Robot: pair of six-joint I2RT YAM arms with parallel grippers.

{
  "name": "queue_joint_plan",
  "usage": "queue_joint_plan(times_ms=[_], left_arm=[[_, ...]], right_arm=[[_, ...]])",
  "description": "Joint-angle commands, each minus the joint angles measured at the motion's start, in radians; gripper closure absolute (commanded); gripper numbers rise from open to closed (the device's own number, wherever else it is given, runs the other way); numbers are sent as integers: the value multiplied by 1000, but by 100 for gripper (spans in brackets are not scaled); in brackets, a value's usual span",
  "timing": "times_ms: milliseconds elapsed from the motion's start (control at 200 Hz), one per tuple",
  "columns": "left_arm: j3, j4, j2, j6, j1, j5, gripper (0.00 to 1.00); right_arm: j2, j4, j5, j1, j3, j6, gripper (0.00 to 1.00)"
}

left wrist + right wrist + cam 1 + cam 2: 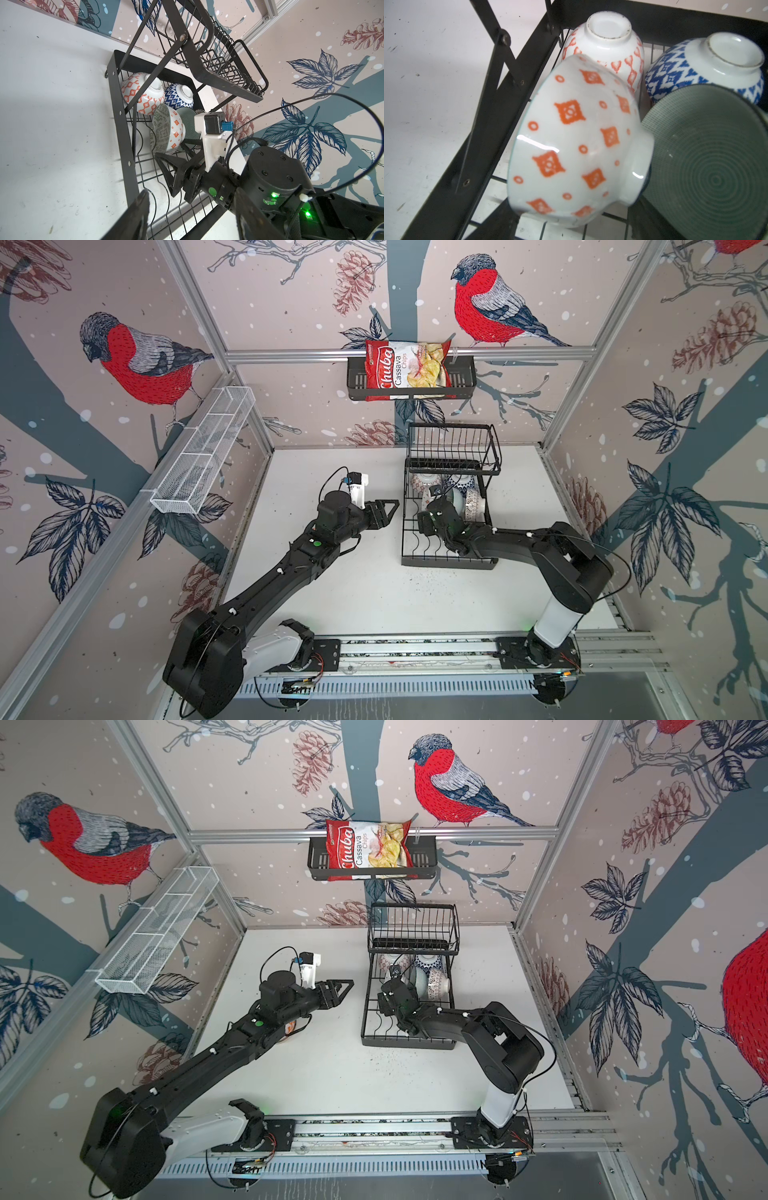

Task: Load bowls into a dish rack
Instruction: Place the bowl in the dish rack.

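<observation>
The black wire dish rack (446, 562) (407, 1042) stands at the table's right back. Several bowls lie in it under its raised basket: an orange-lattice bowl (608, 41), a blue one (675, 76), a green ringed one (708, 166) and a grey-patterned one (473, 506). An orange-diamond bowl (571, 145) (174, 128) stands on edge against the green one. It looks blurred. My right gripper (571, 218) (171, 150) reaches into the rack with its jaws wide on either side of this bowl. My left gripper (392, 510) (191, 193) hangs open and empty just left of the rack.
The rack's raised basket (453, 448) overhangs the bowls. A black wall basket (465, 377) with a chips bag hangs on the back wall. A long white mesh tray (203, 456) is fixed to the left wall. The rack's near half shows bare wavy dividers (158, 187).
</observation>
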Motion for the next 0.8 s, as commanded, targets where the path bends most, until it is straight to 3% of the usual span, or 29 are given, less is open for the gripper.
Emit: queue_joint_plan(times_ms=[0, 795], left_arm=[[6, 25, -6, 20, 2, -9, 36], [3, 25, -1, 18, 2, -12, 36]], right_arm=[[-5, -16, 0, 4, 4, 13, 18], [-69, -29, 29, 3, 5, 3, 7]])
